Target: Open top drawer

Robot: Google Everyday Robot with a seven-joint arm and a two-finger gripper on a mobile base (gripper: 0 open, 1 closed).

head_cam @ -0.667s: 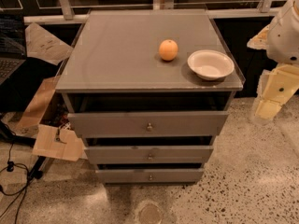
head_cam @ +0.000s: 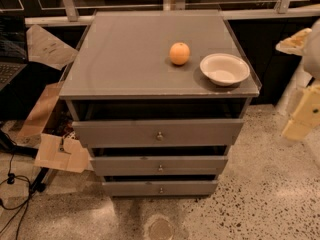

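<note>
The top drawer (head_cam: 158,132) is the widest grey front of the grey cabinet, with a small round metal knob (head_cam: 159,135) at its centre. A dark gap shows between it and the cabinet top. Two shorter drawer fronts (head_cam: 159,165) sit below it, each stepped further back. My gripper (head_cam: 301,115) shows as cream-coloured parts at the right edge of the camera view. It is well to the right of the cabinet, higher than the cabinet top, and touches nothing.
An orange (head_cam: 179,53) and a white bowl (head_cam: 224,68) sit on the cabinet top (head_cam: 125,59). Cardboard pieces (head_cam: 57,151) and black cables (head_cam: 12,184) lie on the speckled floor to the left. A glass railing runs behind.
My arm has shifted a little to the right and down at the frame's edge. The cabinet, drawers, orange and bowl have not moved.
</note>
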